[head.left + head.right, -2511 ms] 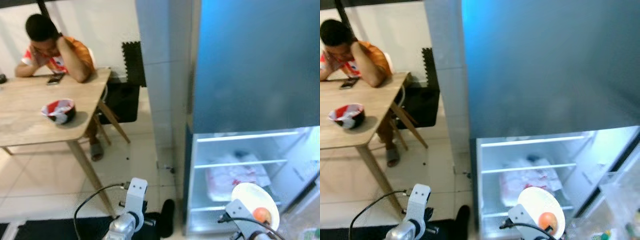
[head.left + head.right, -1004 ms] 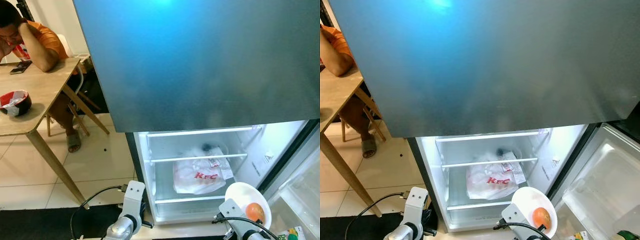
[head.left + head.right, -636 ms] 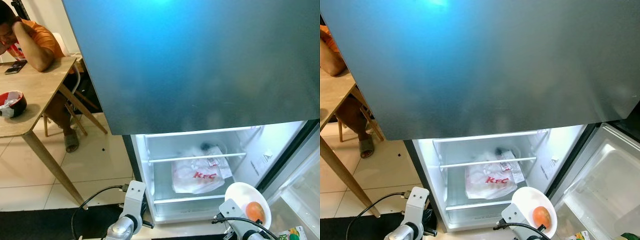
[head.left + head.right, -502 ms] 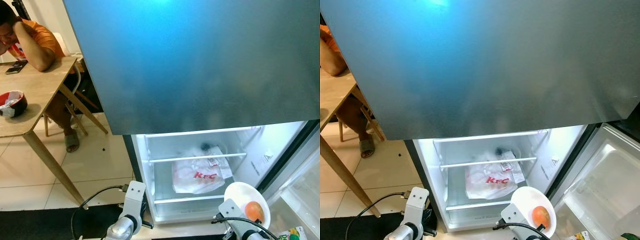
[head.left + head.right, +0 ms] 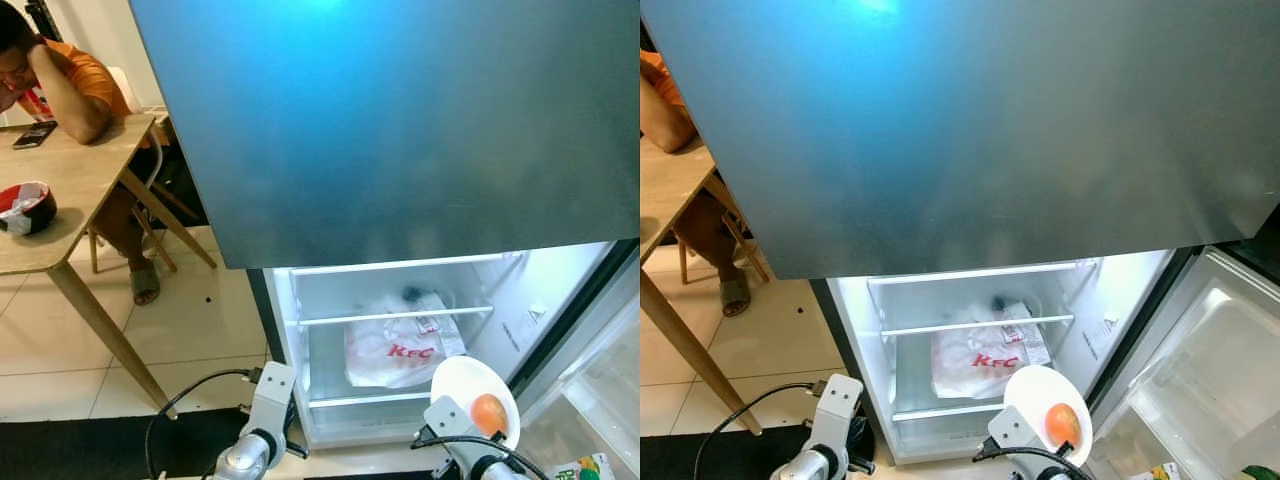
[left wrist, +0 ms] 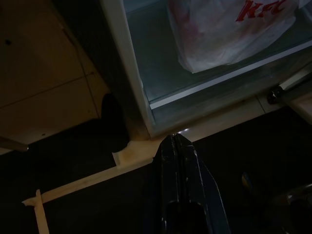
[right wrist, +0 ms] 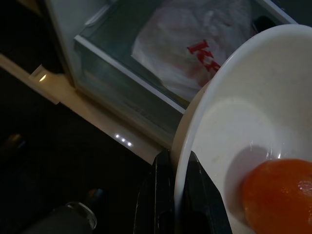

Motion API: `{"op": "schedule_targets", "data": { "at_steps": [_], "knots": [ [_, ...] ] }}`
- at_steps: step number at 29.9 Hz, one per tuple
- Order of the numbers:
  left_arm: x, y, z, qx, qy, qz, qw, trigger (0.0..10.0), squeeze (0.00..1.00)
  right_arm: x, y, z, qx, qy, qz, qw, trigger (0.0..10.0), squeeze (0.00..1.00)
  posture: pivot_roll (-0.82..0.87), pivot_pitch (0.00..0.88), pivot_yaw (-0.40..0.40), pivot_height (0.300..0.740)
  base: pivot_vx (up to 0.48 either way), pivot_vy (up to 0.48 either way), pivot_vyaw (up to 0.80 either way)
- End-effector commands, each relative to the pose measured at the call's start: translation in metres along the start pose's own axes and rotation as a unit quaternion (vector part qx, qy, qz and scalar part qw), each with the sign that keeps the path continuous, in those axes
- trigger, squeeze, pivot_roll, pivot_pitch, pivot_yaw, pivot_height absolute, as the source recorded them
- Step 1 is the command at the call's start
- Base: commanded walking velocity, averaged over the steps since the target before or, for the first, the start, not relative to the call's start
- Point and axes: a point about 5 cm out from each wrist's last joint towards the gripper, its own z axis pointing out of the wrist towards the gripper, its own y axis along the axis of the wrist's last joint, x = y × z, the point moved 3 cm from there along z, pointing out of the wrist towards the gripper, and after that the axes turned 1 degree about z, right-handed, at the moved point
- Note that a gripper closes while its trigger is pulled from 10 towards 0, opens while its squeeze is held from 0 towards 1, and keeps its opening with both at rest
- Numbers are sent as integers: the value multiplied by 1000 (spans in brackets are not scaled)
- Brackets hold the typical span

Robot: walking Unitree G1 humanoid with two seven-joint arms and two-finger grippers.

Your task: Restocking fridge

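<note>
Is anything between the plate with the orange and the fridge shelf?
The fridge is open, and the right gripper holds the white plate with the orange in front of it. A KFC bag fills the middle of the lower shelf; bare shelf shows beside it.

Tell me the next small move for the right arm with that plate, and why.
Probably ease the right end effector forward toward the open fridge. It is shut on the rim of the white plate carrying an orange, in front of the compartment. The KFC bag fills the middle of the shelf, so aim for the free space beside it.
</note>
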Motion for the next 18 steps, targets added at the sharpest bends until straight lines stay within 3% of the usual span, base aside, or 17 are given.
{"op": "schedule_targets", "data": {
  "at_steps": [1, 5, 8, 9, 11, 16, 18],
  "knots": [
    [8, -8, -5, 9, 9, 6, 1000, 10000, 0, 2, 6, 1, -11, 4, -7, 1000, 10000, 0, -87, 61, 51, 740, 0, 0, 0],
    [9, -6, -5, 5, 12, 8, 1000, 10000, 0, -1, 16, 5, -20, 5, -17, 1000, 10000, 0, -89, 67, 51, 740, 0, 0, 0],
    [10, -1, -3, -4, 10, 20, 1000, 10000, 0, -13, 54, 14, -52, 14, -69, 996, 10000, 0, -73, 89, 30, 740, 0, 0, 0],
    [10, -1, -3, -4, 10, 20, 1000, 10000, 0, -13, 54, 14, -52, 14, -69, 996, 10000, 0, -73, 89, 30, 740, 0, 0, 0],
    [11, 7, -2, -20, 4, 39, 999, 10000, 0, -25, 88, 20, -75, 20, -107, 991, 10000, 0, -53, 109, 4, 740, 0, 0, 0],
    [13, 14, -4, -36, -2, 58, 998, 10000, 0, -35, 111, 22, -86, 24, -137, 987, 10000, 0, -31, 135, -25, 740, 0, 0, 0],
    [19, 17, -7, -52, 4, 60, 997, 10000, 0, -41, 124, 23, -85, 29, -168, 982, 10000, 0, -12, 164, -53, 740, 0, 0, 0]
  ]
}}
